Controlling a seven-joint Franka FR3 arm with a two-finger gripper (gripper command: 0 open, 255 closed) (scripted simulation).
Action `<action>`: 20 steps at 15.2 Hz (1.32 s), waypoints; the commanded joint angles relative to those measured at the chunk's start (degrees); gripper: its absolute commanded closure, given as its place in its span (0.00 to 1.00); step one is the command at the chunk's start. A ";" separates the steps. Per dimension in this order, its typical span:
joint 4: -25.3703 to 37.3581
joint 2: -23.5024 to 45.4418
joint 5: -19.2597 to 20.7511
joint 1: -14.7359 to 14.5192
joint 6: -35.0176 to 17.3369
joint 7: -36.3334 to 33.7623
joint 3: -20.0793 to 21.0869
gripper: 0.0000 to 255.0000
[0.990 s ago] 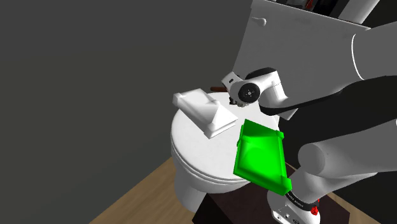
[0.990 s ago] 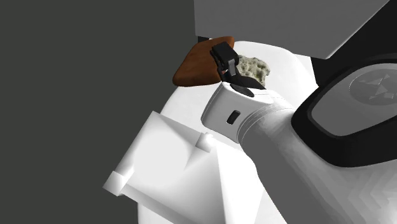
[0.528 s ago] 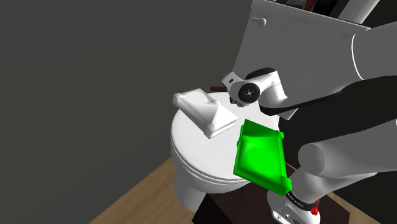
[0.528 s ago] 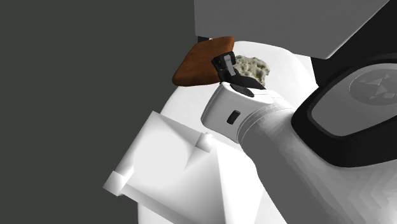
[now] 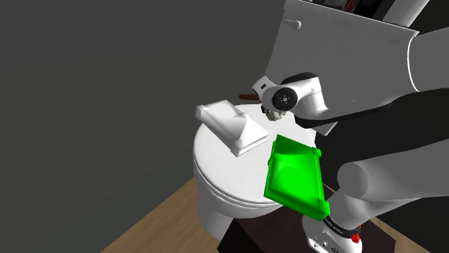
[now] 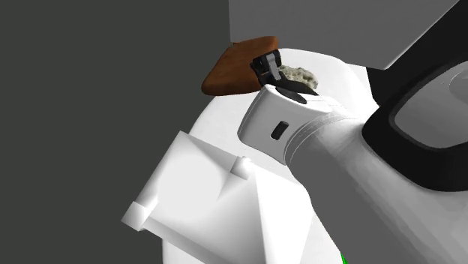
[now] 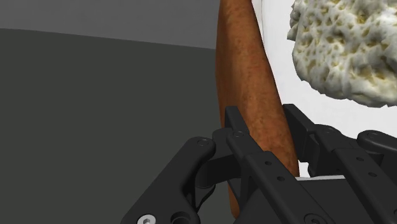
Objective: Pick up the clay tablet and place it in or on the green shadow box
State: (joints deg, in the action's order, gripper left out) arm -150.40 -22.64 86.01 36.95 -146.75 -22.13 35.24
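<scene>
Above the far side of the toilet lid (image 5: pixel 219 162), shoulder view: gripper (image 5: pixel 262 98) at the end of the white arm, in front of the tank (image 5: pixel 338 43); a brown sliver of tablet (image 5: pixel 248 95) projects to its left; a pale pitted lump (image 5: pixel 273 113) sits just below the hand; a white block (image 5: pixel 232 126) lies on the lid's left part; the green box (image 5: pixel 293 176) lies at the lid's near right edge, well apart from the tablet.

Second exterior view: black fingers (image 6: pixel 268 64) clenched on the tablet (image 6: pixel 232 66), a flat brown slab whose left end overhangs the rim of the lid (image 6: pixel 217 124) against the dark wall; lump (image 6: pixel 298 76) just right of the fingers; block (image 6: pixel 202 195) nearer, at lower left.

Wrist view: tablet (image 7: pixel 245 83) seen edge-on, clamped between the two fingers (image 7: pixel 236 137); gripper (image 7: pixel 262 118) thus grasping the tablet; lump (image 7: pixel 343 44) beside the tablet, over the white lid (image 7: pixel 277 35); dark wall on the tablet's other side.
</scene>
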 commanded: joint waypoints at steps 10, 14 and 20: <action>1.19 -6.25 -11.46 -3.42 -1.48 14.13 -4.86 1.00; 1.99 -7.88 -15.24 -4.92 -1.08 18.99 -6.66 1.00; 3.62 -9.80 -20.35 -7.18 0.20 25.75 -9.16 1.00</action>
State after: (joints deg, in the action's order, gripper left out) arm -147.28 -32.35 66.25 29.95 -146.68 2.57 26.51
